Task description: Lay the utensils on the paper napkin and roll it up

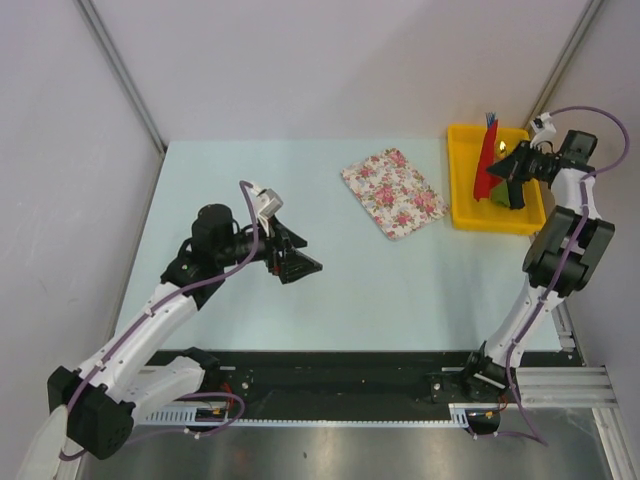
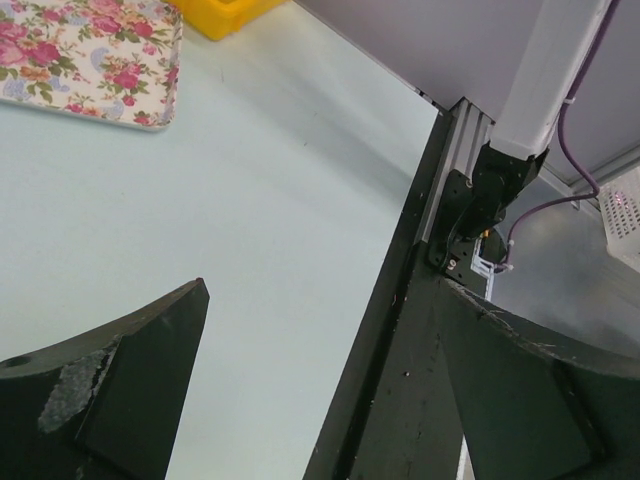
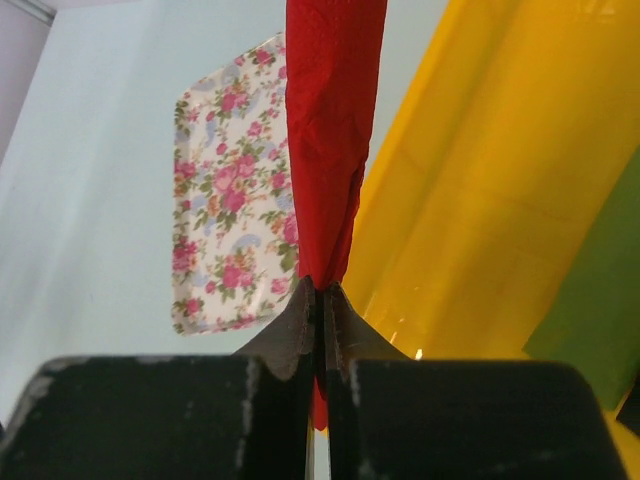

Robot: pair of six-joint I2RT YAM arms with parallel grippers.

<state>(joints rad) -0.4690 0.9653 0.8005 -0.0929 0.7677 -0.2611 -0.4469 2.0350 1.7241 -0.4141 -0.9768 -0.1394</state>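
My right gripper (image 1: 503, 168) is shut on the red paper napkin (image 1: 487, 160) and holds it hanging over the yellow bin (image 1: 462, 215). In the right wrist view the napkin (image 3: 330, 140) is pinched between the closed fingertips (image 3: 300, 320), and the gripper (image 3: 322, 292) sits above the bin's wall (image 3: 500, 200). Thin blue utensil tips (image 1: 490, 119) stick up behind the napkin in the bin. My left gripper (image 1: 297, 258) is open and empty, high over the table at centre left; the left wrist view shows its spread fingers (image 2: 130, 390) over bare table.
A floral print tray (image 1: 394, 192) lies flat left of the bin; it shows in the left wrist view (image 2: 85, 55) and the right wrist view (image 3: 232, 200). A green roll (image 3: 600, 310) lies in the bin. The black rail (image 2: 400, 330) marks the table's near edge.
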